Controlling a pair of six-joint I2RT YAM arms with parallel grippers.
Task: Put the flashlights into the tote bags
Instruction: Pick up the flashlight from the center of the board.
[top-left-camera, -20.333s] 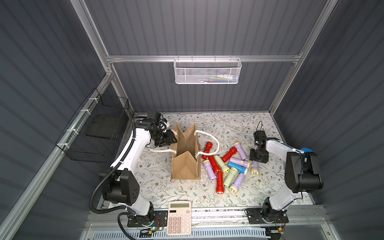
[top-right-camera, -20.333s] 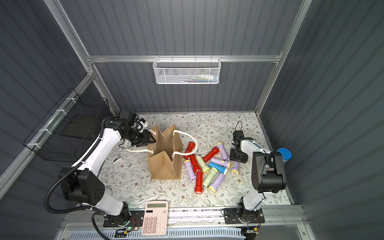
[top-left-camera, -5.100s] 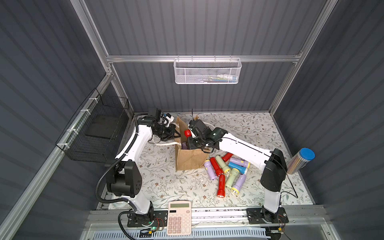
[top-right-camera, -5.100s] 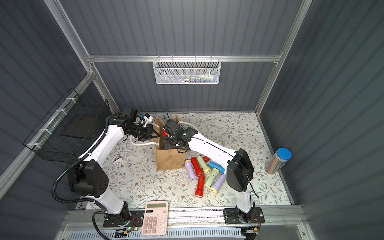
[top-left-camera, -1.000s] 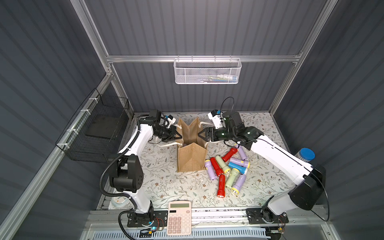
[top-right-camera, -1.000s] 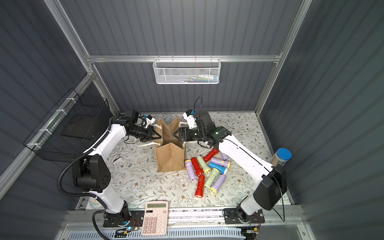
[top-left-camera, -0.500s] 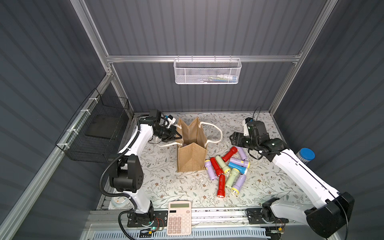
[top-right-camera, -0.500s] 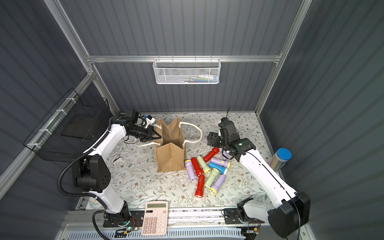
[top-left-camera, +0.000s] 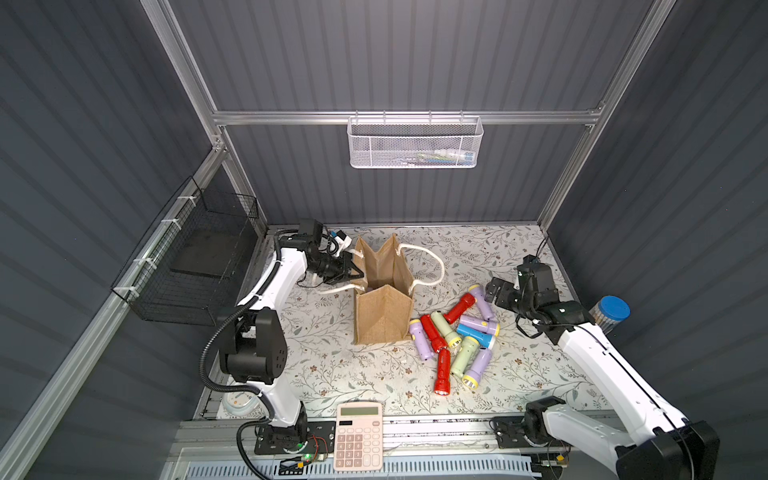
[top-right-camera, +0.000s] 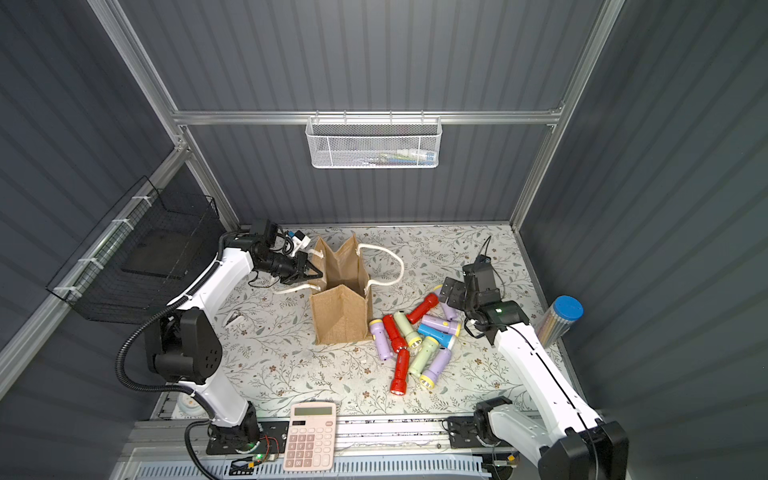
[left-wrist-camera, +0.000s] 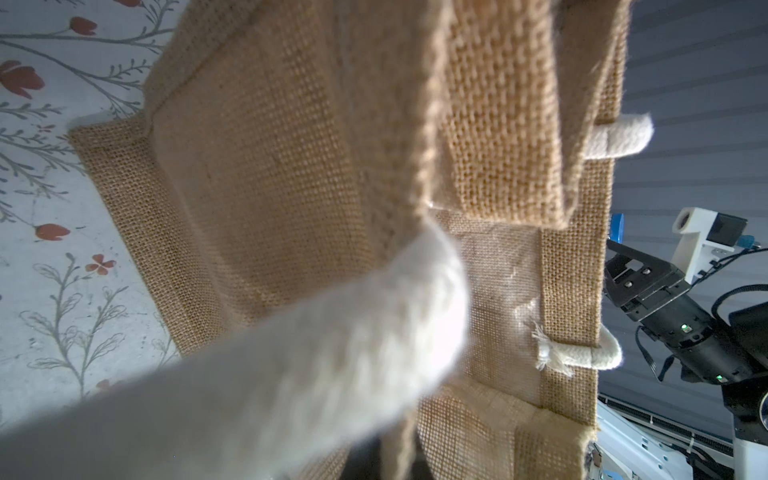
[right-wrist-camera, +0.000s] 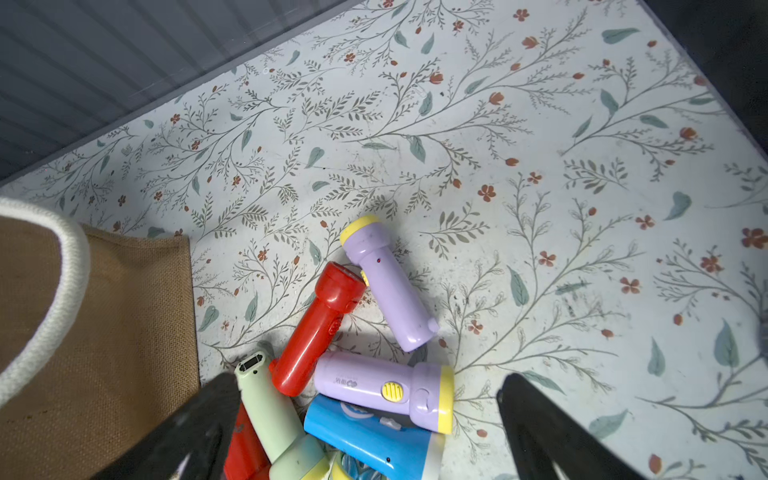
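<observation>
flashlights (top-left-camera: 473, 332) lie near wide-open, empty right fingers (right-wrist-camera: 195, 428); left fingers (top-left-camera: 352, 271) seemingly pinch tote bag (top-left-camera: 384, 320), contents hidden.

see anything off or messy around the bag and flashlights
Nothing looks damaged. The bag stands with its end walls creased, leaving the mouth narrow; the left gripper holds it near the top. The flashlights lie jumbled, some crossed, beside it.
</observation>
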